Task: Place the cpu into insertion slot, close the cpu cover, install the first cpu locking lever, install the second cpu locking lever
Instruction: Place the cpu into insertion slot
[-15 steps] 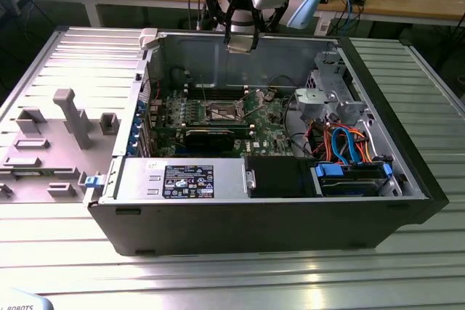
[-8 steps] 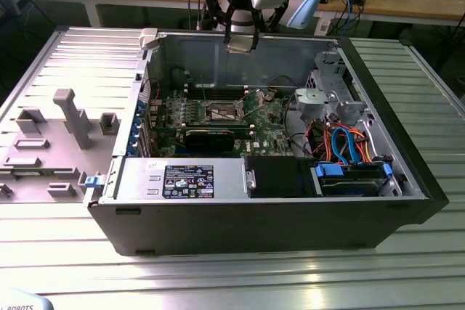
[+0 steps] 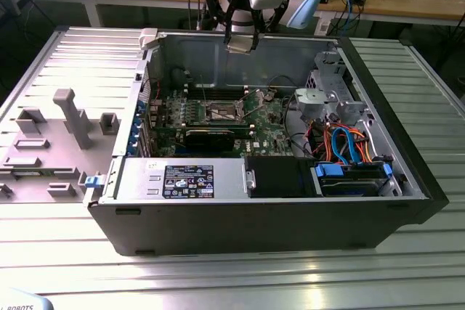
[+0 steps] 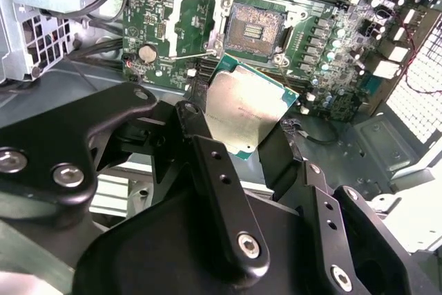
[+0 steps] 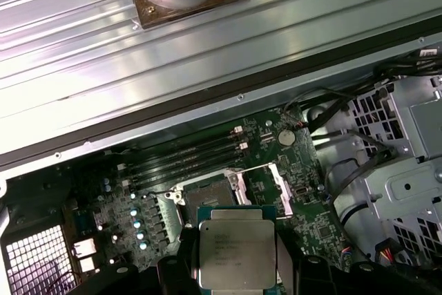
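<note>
My gripper (image 3: 241,43) is shut on the cpu (image 3: 241,43), a flat square chip with a silvery top, and hangs above the open computer case near its rear wall. In both wrist views the cpu (image 4: 242,105) (image 5: 237,246) sits clamped by its edges between the black fingers (image 4: 210,170). Well below it on the green motherboard (image 3: 272,125) lies the insertion slot (image 3: 221,112) (image 4: 255,27) (image 5: 207,191), uncovered and with nothing in it. The cpu cover (image 4: 195,24) (image 5: 278,183) is swung open beside the slot. A thin wire lever (image 4: 186,56) stands off the socket.
A long black graphics card (image 3: 211,136) lies in front of the slot. A silver drive cage (image 3: 330,96) and blue and orange cables (image 3: 349,147) fill the case toward the exterior view's right. A power supply (image 3: 182,179) sits at the front. A grey fixture tray (image 3: 51,136) lies outside.
</note>
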Robot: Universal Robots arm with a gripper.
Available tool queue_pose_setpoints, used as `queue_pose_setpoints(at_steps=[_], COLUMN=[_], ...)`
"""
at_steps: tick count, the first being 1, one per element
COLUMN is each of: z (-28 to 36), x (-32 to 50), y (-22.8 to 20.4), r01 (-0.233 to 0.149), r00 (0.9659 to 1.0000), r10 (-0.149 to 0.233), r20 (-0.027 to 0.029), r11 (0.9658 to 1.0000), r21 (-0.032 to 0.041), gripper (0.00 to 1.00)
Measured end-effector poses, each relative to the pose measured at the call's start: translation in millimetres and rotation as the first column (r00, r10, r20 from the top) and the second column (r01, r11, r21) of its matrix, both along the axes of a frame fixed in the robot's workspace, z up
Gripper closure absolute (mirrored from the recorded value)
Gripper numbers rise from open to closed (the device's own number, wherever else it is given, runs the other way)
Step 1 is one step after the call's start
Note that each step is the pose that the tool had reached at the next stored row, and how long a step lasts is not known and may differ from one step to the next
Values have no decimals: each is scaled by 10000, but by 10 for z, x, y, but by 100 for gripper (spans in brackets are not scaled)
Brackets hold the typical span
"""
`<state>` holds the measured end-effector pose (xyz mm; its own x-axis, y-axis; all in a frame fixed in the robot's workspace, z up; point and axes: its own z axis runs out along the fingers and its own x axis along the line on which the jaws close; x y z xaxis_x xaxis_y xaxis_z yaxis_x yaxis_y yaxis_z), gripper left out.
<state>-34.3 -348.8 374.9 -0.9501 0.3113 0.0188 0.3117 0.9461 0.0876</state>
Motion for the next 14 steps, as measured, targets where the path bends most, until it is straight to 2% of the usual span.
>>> queue_pose_setpoints(at_steps=[14], z=[-1], x=[-8], y=[1], r01=[46], r00=[10000], r10=[-46], r20=[-1], r11=[10000], r21=[-1], gripper=[46])
